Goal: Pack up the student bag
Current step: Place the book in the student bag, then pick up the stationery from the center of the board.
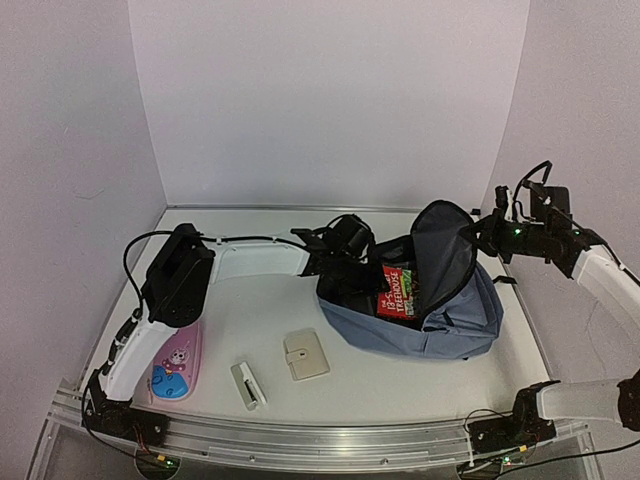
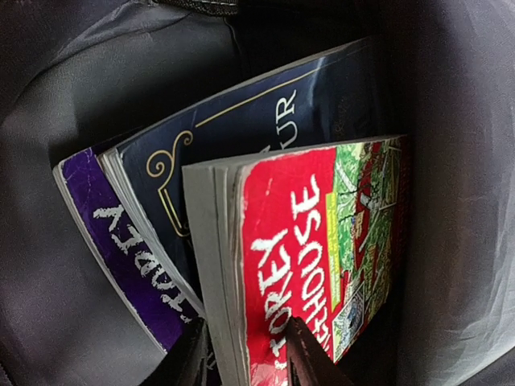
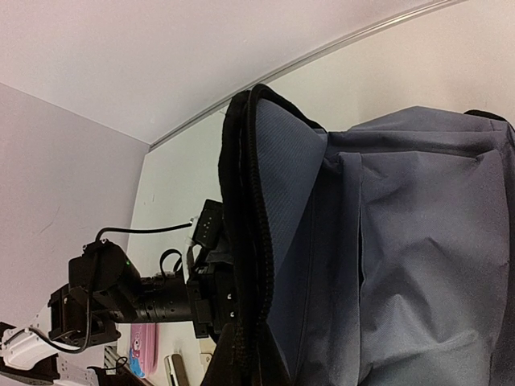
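Note:
The slate-blue student bag (image 1: 455,325) lies on the table at the right with its mouth open toward the left. My right gripper (image 1: 482,237) is shut on the black zip edge (image 3: 249,241) of the flap and holds it up; the pinch sits at the bottom of the right wrist view (image 3: 251,362). My left gripper (image 1: 372,280) reaches into the bag. It is opening at the lower edge of a red book (image 2: 306,249), with one finger (image 2: 310,358) on the cover and the other behind the pages. Behind it stand a navy book (image 2: 257,121) and a purple book (image 2: 121,241).
A pink pencil case (image 1: 178,365) lies at the near left beside the left arm's base. A small white stapler-like item (image 1: 248,385) and a beige wallet (image 1: 305,354) lie in front of the bag. White walls close in the table on three sides.

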Controlling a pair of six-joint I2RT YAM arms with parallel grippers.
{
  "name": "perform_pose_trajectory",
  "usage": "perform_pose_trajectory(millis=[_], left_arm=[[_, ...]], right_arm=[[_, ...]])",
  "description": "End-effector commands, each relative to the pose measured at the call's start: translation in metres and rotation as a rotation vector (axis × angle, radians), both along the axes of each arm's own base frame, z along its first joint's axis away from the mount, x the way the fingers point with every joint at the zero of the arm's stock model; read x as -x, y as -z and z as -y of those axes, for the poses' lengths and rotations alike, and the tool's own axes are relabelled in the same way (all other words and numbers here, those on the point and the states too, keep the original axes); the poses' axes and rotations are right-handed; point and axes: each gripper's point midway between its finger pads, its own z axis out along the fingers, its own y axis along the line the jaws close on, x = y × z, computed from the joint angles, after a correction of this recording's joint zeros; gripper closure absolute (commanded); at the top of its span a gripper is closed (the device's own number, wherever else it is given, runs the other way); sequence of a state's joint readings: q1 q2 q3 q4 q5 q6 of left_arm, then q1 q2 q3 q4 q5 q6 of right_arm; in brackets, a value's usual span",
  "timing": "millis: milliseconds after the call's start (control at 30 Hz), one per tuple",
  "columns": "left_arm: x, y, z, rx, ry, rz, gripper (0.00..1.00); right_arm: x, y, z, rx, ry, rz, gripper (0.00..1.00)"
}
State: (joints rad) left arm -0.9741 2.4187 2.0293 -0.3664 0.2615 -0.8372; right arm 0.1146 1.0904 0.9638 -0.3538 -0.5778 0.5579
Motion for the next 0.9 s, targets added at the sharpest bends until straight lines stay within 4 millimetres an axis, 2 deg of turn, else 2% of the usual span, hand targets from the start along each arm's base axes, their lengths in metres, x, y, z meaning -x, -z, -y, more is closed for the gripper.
perform_pose_trajectory(millis=[0,100,233,300,400,567,667,733,833,867], left_arm=[[-0.007,-0.036,0.005,0.043,-0.004,0.066,0.64],[-0.007,-0.052,-0.009,0.010,-0.015,0.116,0.57],[-0.005,-0.099,-0.040,-0.006,-0.051,0.226,0.39],[-0.002,-0.114,-0.057,-0.014,-0.068,0.264,0.32],[0.007,-0.148,-0.080,0.003,-0.077,0.320,0.25],[0.017,-0.165,-0.128,-0.018,-0.119,0.326,0.19],[0.020,-0.151,-0.171,-0.081,-0.192,0.291,0.18],[0.020,-0.145,-0.204,-0.096,-0.259,0.256,0.17],[0.024,-0.123,-0.250,-0.130,-0.350,0.184,0.16],[0.028,-0.109,-0.265,-0.155,-0.374,0.157,0.16]], right_arm=[[-0.003,-0.032,0.000,-0.008,-0.004,0.112,1.00],[-0.004,-0.031,0.002,0.002,0.008,0.116,1.00],[-0.007,-0.026,0.012,0.043,0.058,0.118,1.00],[-0.011,-0.019,0.023,0.082,0.120,0.113,1.00],[-0.018,0.004,0.041,0.149,0.214,0.070,1.00],[-0.024,0.047,0.062,0.244,0.313,-0.022,1.00],[-0.024,0.064,0.073,0.295,0.358,-0.057,0.99],[-0.024,0.075,0.077,0.316,0.372,-0.082,0.93],[-0.023,0.094,0.084,0.354,0.398,-0.126,0.89],[-0.023,0.099,0.087,0.366,0.409,-0.139,0.88]])
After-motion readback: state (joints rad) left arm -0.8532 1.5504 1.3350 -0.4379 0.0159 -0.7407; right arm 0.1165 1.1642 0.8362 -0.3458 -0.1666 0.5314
